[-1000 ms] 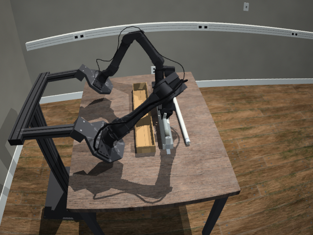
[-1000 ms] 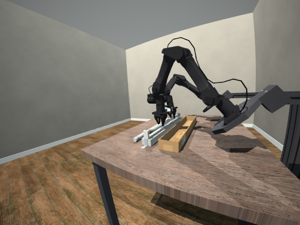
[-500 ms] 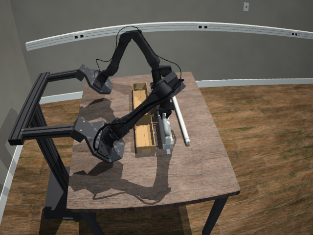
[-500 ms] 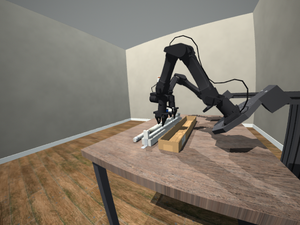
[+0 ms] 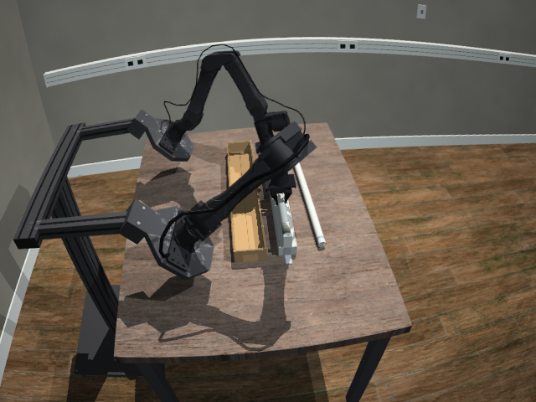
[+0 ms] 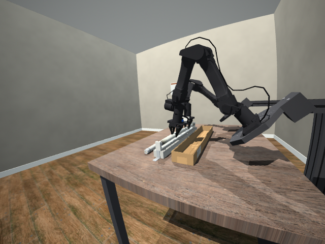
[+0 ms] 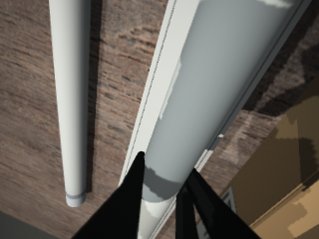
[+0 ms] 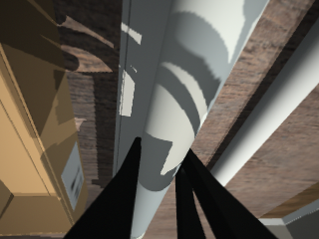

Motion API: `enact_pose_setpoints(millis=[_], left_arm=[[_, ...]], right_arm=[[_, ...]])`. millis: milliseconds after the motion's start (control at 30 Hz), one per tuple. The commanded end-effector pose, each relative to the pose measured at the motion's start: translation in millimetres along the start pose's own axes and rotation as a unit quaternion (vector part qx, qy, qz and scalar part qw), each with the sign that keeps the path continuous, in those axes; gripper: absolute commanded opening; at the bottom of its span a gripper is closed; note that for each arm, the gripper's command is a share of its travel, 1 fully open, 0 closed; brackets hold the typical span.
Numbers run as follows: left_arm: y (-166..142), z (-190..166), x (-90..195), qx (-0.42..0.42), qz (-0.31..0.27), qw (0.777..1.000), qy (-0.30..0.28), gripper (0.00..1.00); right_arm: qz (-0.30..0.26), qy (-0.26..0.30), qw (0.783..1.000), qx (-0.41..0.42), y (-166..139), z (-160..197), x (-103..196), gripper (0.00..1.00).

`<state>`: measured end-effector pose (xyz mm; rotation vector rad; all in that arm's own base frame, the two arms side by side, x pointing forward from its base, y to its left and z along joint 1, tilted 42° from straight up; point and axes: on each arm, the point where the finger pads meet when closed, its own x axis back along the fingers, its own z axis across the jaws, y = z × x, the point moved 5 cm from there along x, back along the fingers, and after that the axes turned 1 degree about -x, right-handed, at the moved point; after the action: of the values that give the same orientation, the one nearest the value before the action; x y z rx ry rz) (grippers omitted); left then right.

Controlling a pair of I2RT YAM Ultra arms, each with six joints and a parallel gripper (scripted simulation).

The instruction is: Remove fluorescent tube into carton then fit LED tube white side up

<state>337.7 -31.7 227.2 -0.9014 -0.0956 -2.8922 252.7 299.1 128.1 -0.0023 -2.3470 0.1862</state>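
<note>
The old fluorescent tube [image 5: 284, 216] [image 6: 167, 139] [image 7: 209, 100] [image 8: 166, 115] is gripped at two places, with the narrowed fingers of the left gripper [image 6: 174, 134] [image 7: 161, 163] and right gripper [image 5: 281, 194] [image 6: 190, 126] [image 8: 159, 146] closed around it. It is held lengthwise over the light fixture [image 5: 292, 247] [image 6: 166, 152] [image 7: 150, 105]; whether its ends are seated cannot be told. In the top view, the open carton [image 5: 248, 255] [image 6: 183, 158] [image 7: 279, 164] is set at the fixture's nine o'clock, flat on the counter [image 5: 337, 294] [image 6: 131, 168]. The LED tube [image 5: 311, 208] [image 6: 147, 150] [image 7: 72, 100] [image 8: 269, 119] is laid at three o'clock, apart from the fixture.
</note>
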Motion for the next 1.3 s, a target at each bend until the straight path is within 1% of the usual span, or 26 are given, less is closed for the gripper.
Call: enact_pose_setpoints(millis=[0,133,167,233,300,467,533,567,600,667,1100,1133,1267], left_arm=[[-0.6,-4.4,8.2,-0.010,0.003,1.000,0.010,0.11],[-0.8,-7.1,8.1,-0.011,0.004,1.000,0.014,0.11],[-1.2,-11.2,8.0,-0.013,0.004,1.000,0.003,0.11],[-1.2,-11.2,8.0,-0.013,0.004,1.000,0.003,0.11],[-0.8,-9.3,8.8,-0.012,0.004,1.000,0.014,0.11],[-1.1,-11.1,8.4,-0.013,0.004,1.000,0.014,0.11],[-2.0,-13.0,8.0,-0.013,0.005,1.000,0.011,0.11],[-2.0,-13.5,7.9,-0.013,0.005,1.000,0.010,0.49],[-1.8,-13.1,7.7,-0.012,0.005,1.000,0.010,0.49],[0.4,3.1,13.2,-0.005,0.000,1.000,0.030,0.49],[1.3,3.9,13.8,-0.005,-0.003,1.000,0.031,0.49],[1.3,3.9,13.8,-0.005,-0.003,1.000,0.031,0.49],[1.3,3.9,13.8,-0.005,-0.003,1.000,0.031,0.49]], right_arm=[[-0.017,-0.010,1.000,0.012,4.2,6.9,12.1,0.11],[-0.018,-0.015,1.000,0.014,3.9,9.1,12.6,0.11],[-0.018,-0.005,1.000,0.015,3.3,11.3,13.4,0.11],[-0.018,-0.005,1.000,0.015,3.3,11.3,13.4,0.11],[-0.017,-0.024,0.999,0.013,3.3,8.0,14.6,0.11],[-0.016,-0.012,1.000,0.018,1.7,14.8,13.3,0.11],[-0.020,-0.014,1.000,0.013,4.0,10.6,15.5,0.11],[-0.020,-0.014,1.000,0.013,3.9,10.7,15.7,0.11],[-0.020,-0.014,1.000,0.013,4.0,10.8,15.8,0.11],[-0.020,-0.014,1.000,0.013,4.0,10.8,15.8,0.11],[-0.020,-0.014,1.000,0.013,4.0,10.8,15.8,0.11],[-0.020,-0.014,1.000,0.013,4.0,10.8,15.8,0.49],[-0.019,-0.014,1.000,0.012,3.4,10.4,15.3,0.49]])
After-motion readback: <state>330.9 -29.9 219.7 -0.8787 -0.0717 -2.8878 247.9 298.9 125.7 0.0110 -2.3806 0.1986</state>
